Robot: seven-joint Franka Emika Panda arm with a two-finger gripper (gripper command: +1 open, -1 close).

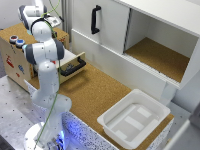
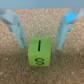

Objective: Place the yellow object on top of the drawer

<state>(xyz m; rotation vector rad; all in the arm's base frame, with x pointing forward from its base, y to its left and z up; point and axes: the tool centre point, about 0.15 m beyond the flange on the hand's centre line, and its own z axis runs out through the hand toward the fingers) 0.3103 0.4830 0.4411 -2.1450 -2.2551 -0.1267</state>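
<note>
While the arm reaches over the drawer (image 1: 22, 52), the gripper (image 2: 41, 31) hangs with its fingers (image 2: 16, 27) spread apart, the yellow object (image 2: 40, 52) resting free on the cork-brown top, just toward six o'clock of them.

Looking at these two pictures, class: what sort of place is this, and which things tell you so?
Probably a robotics lab test bench. A robot arm stands on a perforated metal table, beside a mock cork counter with a small wooden drawer and a white tub.
</note>
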